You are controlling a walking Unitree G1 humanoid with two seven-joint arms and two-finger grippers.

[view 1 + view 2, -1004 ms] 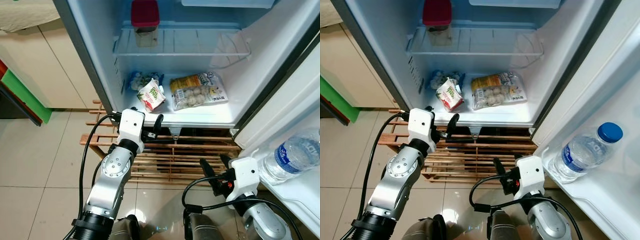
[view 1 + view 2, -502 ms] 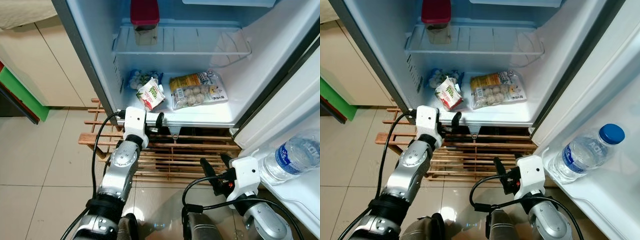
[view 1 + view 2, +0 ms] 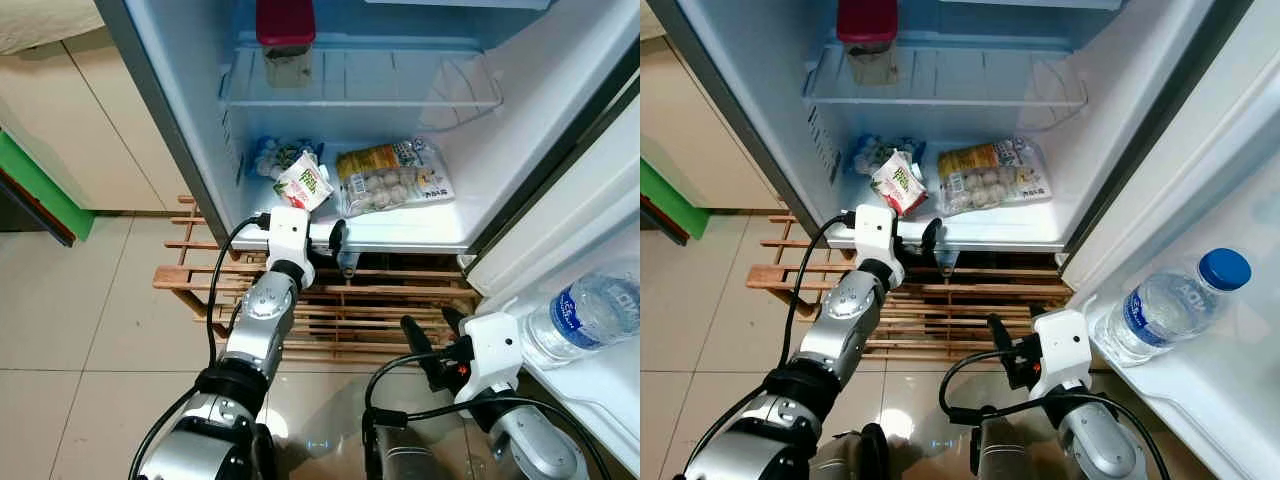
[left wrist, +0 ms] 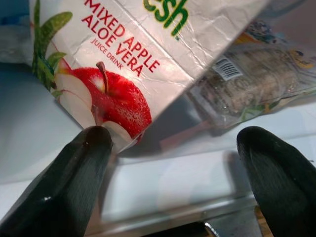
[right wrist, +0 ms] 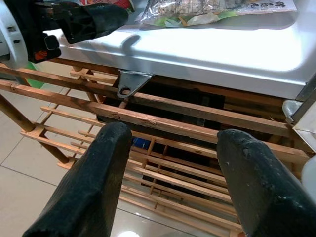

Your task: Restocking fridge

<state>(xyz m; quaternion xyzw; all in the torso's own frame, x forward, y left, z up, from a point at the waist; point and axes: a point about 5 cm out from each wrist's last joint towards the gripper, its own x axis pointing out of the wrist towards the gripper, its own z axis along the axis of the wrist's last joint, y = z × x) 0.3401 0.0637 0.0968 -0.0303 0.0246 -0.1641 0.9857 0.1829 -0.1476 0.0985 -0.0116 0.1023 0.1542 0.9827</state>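
The left gripper (image 4: pixel 173 163), fingers spread wide, sits at the fridge floor's front edge, with the tilted juice carton (image 3: pixel 304 186) just ahead, leaning toward one fingertip.

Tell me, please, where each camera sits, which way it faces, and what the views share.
Left eye, right eye: on the head, looking down into the open fridge; both silver arms show.
Left wrist: looks along the open left hand at the juice carton.
Right wrist: looks past the open right hand at the wooden rack.
Shared: carton, meatball bag and left hand.
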